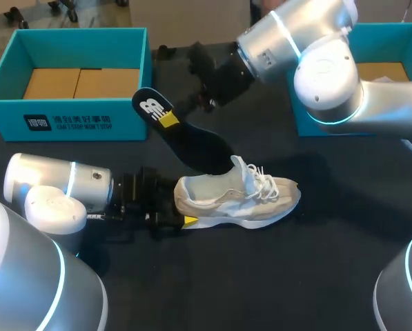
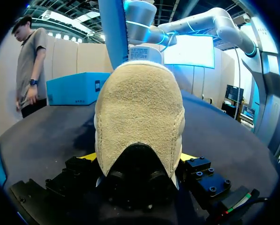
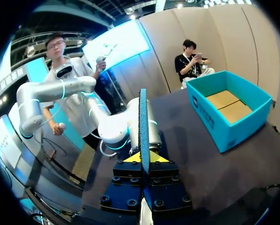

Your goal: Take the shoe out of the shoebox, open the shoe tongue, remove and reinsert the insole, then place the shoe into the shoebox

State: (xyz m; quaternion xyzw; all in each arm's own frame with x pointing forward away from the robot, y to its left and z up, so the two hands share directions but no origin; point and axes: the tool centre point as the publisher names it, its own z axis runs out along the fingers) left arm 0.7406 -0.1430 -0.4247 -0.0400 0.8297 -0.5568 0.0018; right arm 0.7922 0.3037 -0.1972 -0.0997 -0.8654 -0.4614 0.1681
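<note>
Right gripper (image 1: 192, 103), up behind the shoe (image 1: 237, 200) on its heel side, is closed narrowly on the black insole (image 1: 185, 138). The right wrist view shows the insole (image 3: 143, 124) edge-on, pinched between the two yellow tips of that gripper (image 3: 144, 159). From there the insole slants down toward the shoe's opening, though whether its lower end touches the collar or hangs just above it is hard to tell from overhead. Left gripper (image 1: 168, 214) is at the heel end of the shoe, fingers set fairly wide and clamped on the heel from both sides. The left wrist view shows that gripper (image 2: 139, 159) with the tan suede heel (image 2: 139, 117) filling the gap and a yellow tip pressed against each side. The shoe lies upright on the dark table (image 1: 275, 276), toe pointing away from the left arm, laces loose. The shoebox (image 1: 67, 124) sits well behind the heel end, open, and shows beside the insole in the right wrist view (image 3: 229, 122). A second teal box (image 1: 392, 41) stands beyond the toe end, partly hidden by the right arm. Only the left wrist view shows the insole's blue underside (image 2: 114, 33) rising above the heel.
</note>
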